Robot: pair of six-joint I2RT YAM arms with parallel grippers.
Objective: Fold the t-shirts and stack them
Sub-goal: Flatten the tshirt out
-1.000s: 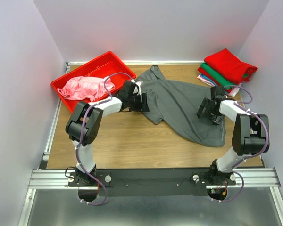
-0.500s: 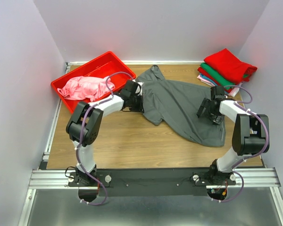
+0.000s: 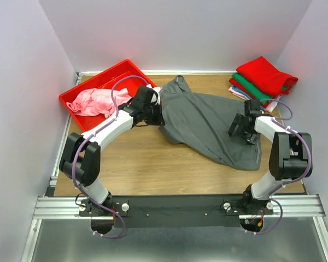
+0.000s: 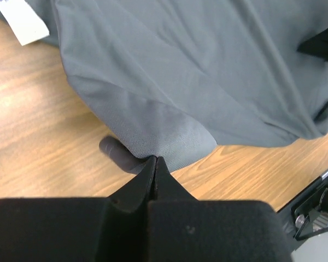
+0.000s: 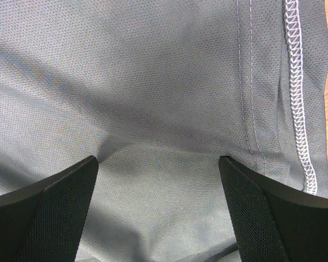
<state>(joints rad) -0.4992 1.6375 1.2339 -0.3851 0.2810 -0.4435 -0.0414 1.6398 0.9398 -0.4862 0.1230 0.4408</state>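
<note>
The dark grey t-shirt (image 3: 208,125) lies spread and rumpled across the middle of the table. My left gripper (image 3: 154,113) is at its left edge, and the wrist view shows the left gripper (image 4: 154,159) shut on a fold of the grey t-shirt (image 4: 208,71) hem, raised slightly off the wood. My right gripper (image 3: 241,129) rests on the shirt's right side. There the right gripper (image 5: 158,161) stands wide open, fingertips pressed on the grey cloth (image 5: 164,82) beside a stitched hem. A pink t-shirt (image 3: 95,101) lies bunched in the bin. Folded t-shirts (image 3: 262,79), red on top, are stacked back right.
A red plastic bin (image 3: 106,73) sits at the back left by the wall. A white label (image 4: 22,22) shows on the grey shirt near the left gripper. Bare wooden table (image 3: 147,164) lies in front of the shirt; white walls close three sides.
The left gripper closed on the grey shirt's left edge and drew back slightly left, its elbow swinging outward. The shirt's left side shifted a little with it. The right arm stayed still.
</note>
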